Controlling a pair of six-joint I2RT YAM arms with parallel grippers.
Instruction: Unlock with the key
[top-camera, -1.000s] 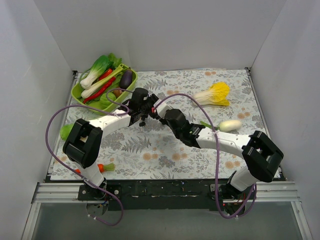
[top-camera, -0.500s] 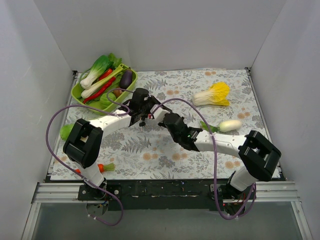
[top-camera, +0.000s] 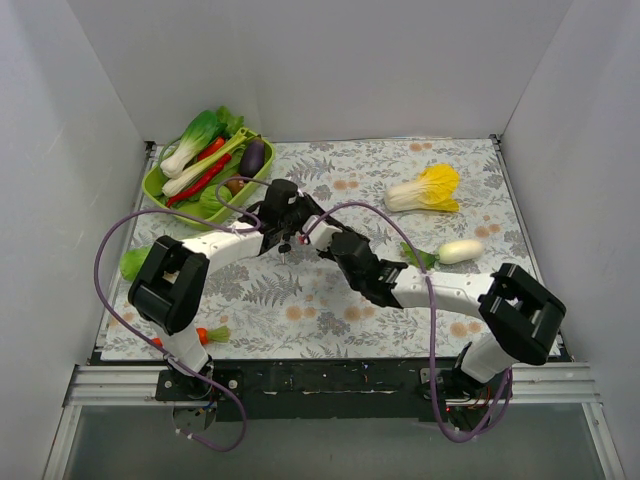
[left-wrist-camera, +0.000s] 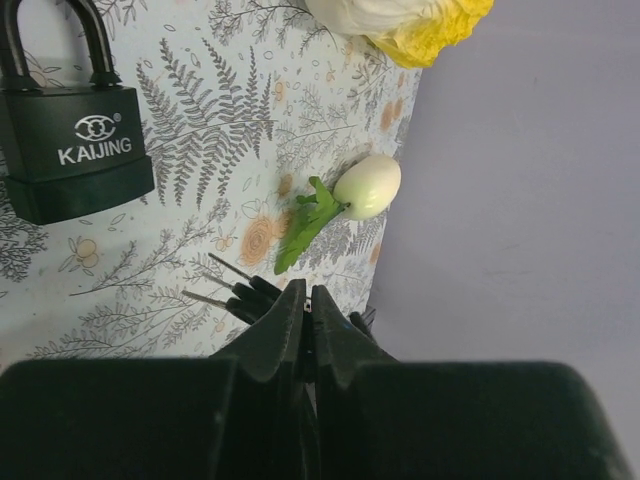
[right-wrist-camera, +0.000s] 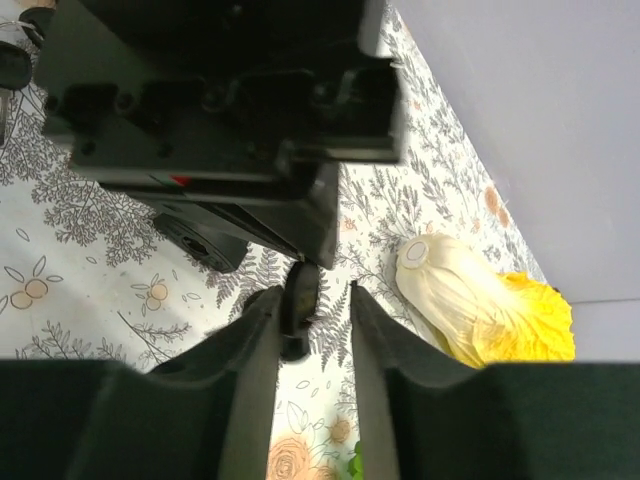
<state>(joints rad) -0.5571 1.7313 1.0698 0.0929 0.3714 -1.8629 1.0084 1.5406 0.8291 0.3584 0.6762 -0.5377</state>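
Gripper fingers on the left gripper (left-wrist-camera: 308, 300) are pressed tight together, and three keys (left-wrist-camera: 228, 285) with black heads jut out just beside its tips; whether they are pinched I cannot tell. The left arm (top-camera: 215, 245) reaches toward mid-tabletop (left-wrist-camera: 200, 130). The right arm (top-camera: 450, 290) folds at its elbow and points back to meet it. The right gripper (right-wrist-camera: 312, 292) is parted, with a small dark round piece in the gap. A black padlock (left-wrist-camera: 70, 150) is up in the air by the right gripper, apart from the keys. Its body reads "KAIJING" in white under a twin-ring logo.
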